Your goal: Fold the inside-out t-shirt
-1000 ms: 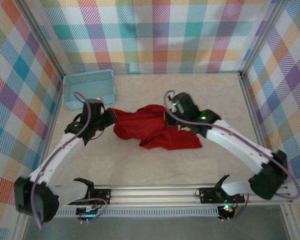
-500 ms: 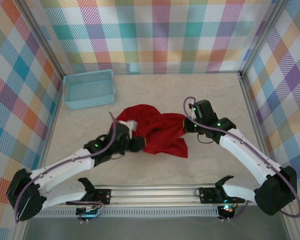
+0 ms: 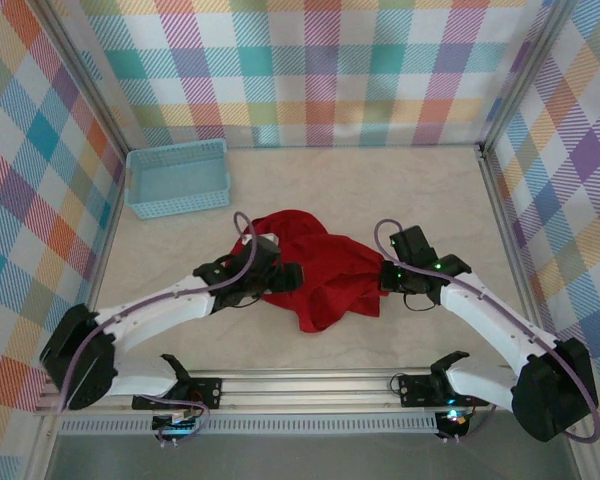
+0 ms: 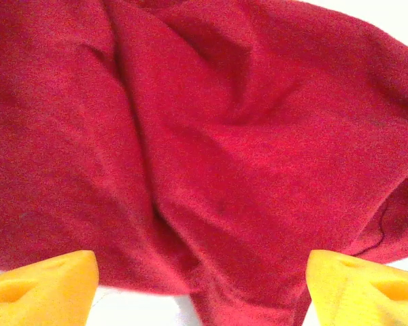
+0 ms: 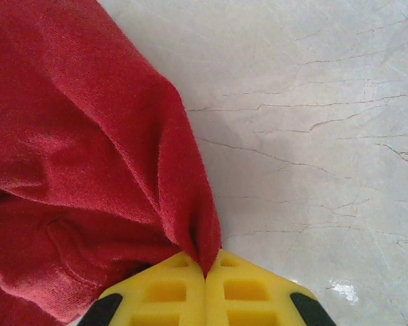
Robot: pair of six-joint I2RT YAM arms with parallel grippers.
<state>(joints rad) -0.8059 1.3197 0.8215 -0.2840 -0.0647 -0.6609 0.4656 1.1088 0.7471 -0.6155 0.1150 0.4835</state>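
The red t-shirt (image 3: 320, 268) lies crumpled in the middle of the table, with no label showing. My left gripper (image 3: 288, 277) sits at its left edge; in the left wrist view its yellow fingers (image 4: 47, 285) stand wide apart over the rumpled red t-shirt (image 4: 211, 149), open and holding nothing. At the cloth's right edge, my right gripper (image 3: 385, 275) is shut on a pinched fold. The right wrist view shows that gripper (image 5: 205, 275) with its yellow pads pressed together on the red t-shirt (image 5: 88, 156), which rises to a peak between them.
A light-blue basket (image 3: 178, 178) stands at the back left, apart from the cloth. Pale marbled table (image 3: 400, 190) stretches behind and to the right of the shirt. Checked walls close in the back and both sides. A metal rail (image 3: 320, 385) runs along the near edge.
The left gripper has let go of the cloth and shifted right onto the shirt's left side. The right gripper drew its pinched edge slightly nearer, and the shirt bunched toward the front.
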